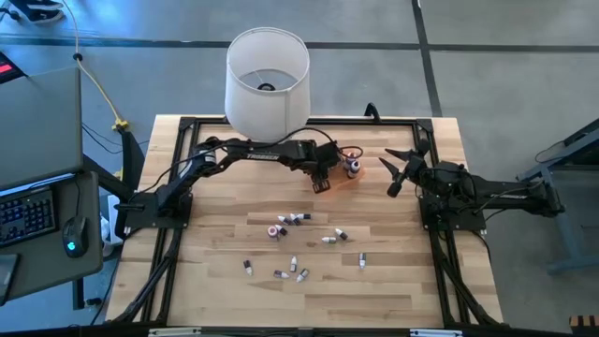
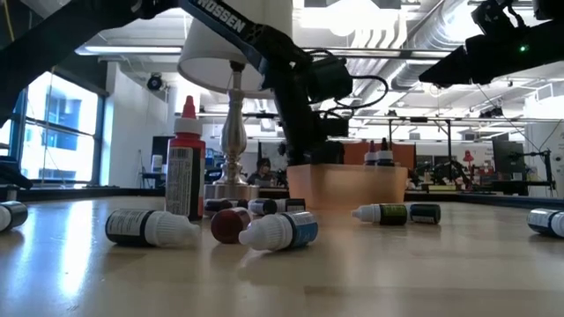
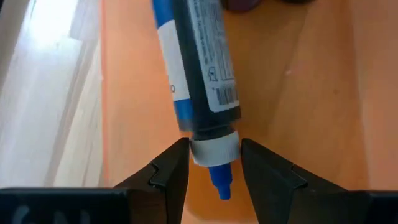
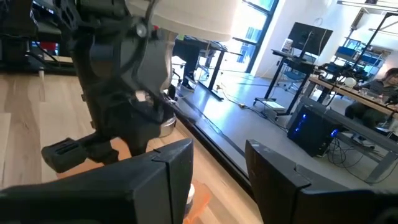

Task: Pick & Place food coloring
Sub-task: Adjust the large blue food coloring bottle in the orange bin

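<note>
Several tiny food coloring bottles (image 1: 292, 220) lie on their sides on the wooden table, and in the low view one red-capped bottle (image 2: 185, 167) stands upright. An orange tray (image 1: 339, 178) sits near the table's far side with two bottles (image 1: 353, 167) standing in it. My left gripper (image 1: 323, 178) reaches down into the tray, shut on a blue-labelled bottle (image 3: 196, 68). My right gripper (image 1: 388, 176) hovers open to the right of the tray, touching nothing. My left gripper pinches the blue-labelled bottle by its white cap collar (image 3: 214, 149), one finger (image 3: 174, 168) on each side, with the blue tip pointing back between them. The body reaches away from the fingers over the orange tray floor. Whether it rests on the floor does not show.
A big white lampshade (image 1: 268, 80) on a metal stand (image 2: 233, 132) rises just beyond the tray at the table's far edge. A black frame (image 1: 178, 187) borders the table. Bare wood lies along the near edge. A desk with a keyboard and a mouse stands left of the table.
</note>
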Controlling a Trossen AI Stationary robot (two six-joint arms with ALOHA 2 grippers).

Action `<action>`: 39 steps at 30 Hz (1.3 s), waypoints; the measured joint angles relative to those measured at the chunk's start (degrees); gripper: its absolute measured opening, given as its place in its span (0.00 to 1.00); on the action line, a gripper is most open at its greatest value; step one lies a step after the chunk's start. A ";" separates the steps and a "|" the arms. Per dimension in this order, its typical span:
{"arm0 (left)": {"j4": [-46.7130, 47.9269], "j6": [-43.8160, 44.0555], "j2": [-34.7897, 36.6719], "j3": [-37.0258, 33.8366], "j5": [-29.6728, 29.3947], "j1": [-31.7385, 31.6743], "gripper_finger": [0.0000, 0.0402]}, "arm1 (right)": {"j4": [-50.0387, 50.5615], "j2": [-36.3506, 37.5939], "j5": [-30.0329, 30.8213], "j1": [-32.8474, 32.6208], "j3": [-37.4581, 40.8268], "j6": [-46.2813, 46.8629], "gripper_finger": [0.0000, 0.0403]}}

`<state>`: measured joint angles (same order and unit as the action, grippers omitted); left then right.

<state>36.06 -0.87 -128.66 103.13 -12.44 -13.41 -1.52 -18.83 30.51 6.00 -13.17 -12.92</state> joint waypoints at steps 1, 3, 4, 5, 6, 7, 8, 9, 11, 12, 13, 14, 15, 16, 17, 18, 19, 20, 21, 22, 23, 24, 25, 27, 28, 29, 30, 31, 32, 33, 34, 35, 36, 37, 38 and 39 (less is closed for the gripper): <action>0.10 -0.26 0.04 0.01 -1.04 0.30 0.35 | 0.00 0.00 -0.09 0.00 0.00 0.01 0.35; 0.05 -0.46 0.11 0.02 -2.04 0.43 0.35 | 0.00 0.00 -0.59 0.00 0.00 0.01 0.35; 0.08 -0.43 0.11 0.02 -2.03 0.46 0.35 | -0.02 0.00 -0.86 0.00 0.00 0.01 0.35; 0.06 -0.43 0.11 0.02 -1.78 0.41 0.35 | -0.02 0.00 -1.08 0.00 0.00 0.01 0.35; 0.06 -0.43 0.11 0.02 -1.20 0.34 0.35 | -0.02 0.00 -1.25 0.00 0.00 0.01 0.35; 0.06 -0.43 0.11 0.02 -0.49 0.30 0.35 | -0.02 0.00 -1.51 0.00 0.00 0.01 0.35; 0.08 -0.42 0.11 0.02 0.22 0.28 0.35 | -0.02 -0.01 -1.56 0.00 0.01 0.01 0.35; 0.06 -0.41 0.11 0.02 0.86 0.26 0.35 | -0.02 -0.02 -1.58 0.00 0.02 0.01 0.35; 0.05 -0.87 0.11 0.02 2.49 0.24 0.35 | -0.02 -0.02 -1.57 0.00 0.02 0.00 0.35; -0.10 -1.59 0.11 0.02 4.47 0.24 0.35 | -0.02 -0.02 -1.58 0.00 0.02 0.01 0.35; -0.19 -2.31 0.12 0.04 7.02 0.24 0.35 | -0.02 -0.02 -1.58 0.00 0.02 -0.01 0.35; -0.24 -2.80 0.13 0.04 9.14 0.25 0.35 | -0.02 -0.02 -1.58 0.00 0.02 0.00 0.35; -0.33 -3.37 0.13 0.04 10.50 0.31 0.35 | -0.02 -0.02 -1.58 0.00 0.04 0.01 0.35; -0.29 -3.89 0.13 0.02 11.10 0.47 0.35 | -0.02 -0.02 -1.58 0.00 0.04 0.01 0.35; -0.31 -4.40 0.13 0.02 11.69 0.69 0.35 | -0.02 -0.02 -1.58 0.00 0.04 0.00 0.35; -0.43 -4.84 0.13 0.02 11.67 0.80 0.35 | -0.02 -0.02 -1.58 0.00 0.04 0.00 0.35; -0.52 -4.98 0.13 0.02 11.02 1.07 0.35 | -0.02 -0.02 -1.58 0.00 0.04 -0.01 0.35; -0.71 -4.96 0.13 0.02 9.90 1.19 0.35 | -0.02 -0.02 -1.58 0.00 0.04 -0.06 0.35; -0.91 -4.96 0.13 0.02 8.41 1.26 0.35 | -0.02 -0.02 -1.58 0.00 0.04 -0.08 0.35; -0.99 -4.96 0.13 0.02 7.29 1.40 0.35 | -0.02 -0.02 -1.58 0.00 0.04 -0.09 0.35; -0.97 -4.97 0.13 0.02 6.77 1.48 0.35 | -0.02 -0.02 -1.58 0.00 0.04 -0.12 0.35; -0.98 -4.96 0.13 0.02 6.56 1.46 0.35 | -0.02 -0.02 -1.59 0.00 0.04 -0.14 0.35; -0.98 -4.96 0.13 0.02 6.58 1.42 0.35 | -0.02 -0.02 -1.63 0.00 0.04 -0.14 0.35; -0.99 -5.15 0.13 0.02 7.30 1.42 0.35 | -0.01 -0.02 -1.63 0.00 0.04 -0.10 0.35; -0.99 -5.27 0.13 0.02 7.81 1.42 0.35 | -0.01 -0.02 -1.63 0.00 0.04 -0.10 0.35; -1.00 -5.35 0.13 0.02 8.44 1.42 0.35 | -0.01 -0.02 -1.64 0.00 0.04 -0.12 0.35; -1.03 -5.41 0.12 0.02 9.13 1.40 0.35 | -0.02 -0.02 -1.64 0.00 0.04 -0.13 0.35; -1.32 -5.43 -0.36 0.05 9.18 1.44 0.35 | -0.02 -0.02 -1.65 0.00 0.04 -0.12 0.35; -2.59 -5.42 -1.42 0.20 8.99 1.51 0.35 | -0.02 -0.02 -1.63 0.02 0.04 -0.10 0.35; -3.88 -5.34 -2.29 0.26 8.61 1.50 0.35 | -0.02 -0.02 -1.66 0.00 0.04 -0.12 0.35; -3.93 -5.33 -2.44 0.24 8.61 1.46 0.35 | 0.00 -0.02 -1.71 0.00 0.04 -0.14 0.35; -2.98 -5.30 -2.34 0.21 8.60 1.46 0.34 | -0.02 -0.02 -1.74 0.00 0.04 -0.14 0.35; -2.91 -5.24 -2.28 0.15 8.58 1.46 0.33 | -0.02 -0.02 -1.78 0.00 0.04 -0.14 0.35; -3.19 -5.09 -2.27 0.15 8.55 1.46 0.31 | -0.02 -0.02 -1.86 0.00 0.04 -0.14 0.35; -3.38 -5.09 -2.27 0.15 8.52 1.44 0.29 | -0.02 -0.02 -1.91 0.00 0.04 -0.14 0.35; -3.45 -5.09 -2.27 0.15 8.45 1.44 0.28 | -0.02 -0.02 -1.93 0.00 0.04 -0.15 0.35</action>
<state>32.61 -5.96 -130.93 103.28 -3.99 -11.97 -1.54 -18.85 28.58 6.00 -13.13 -13.07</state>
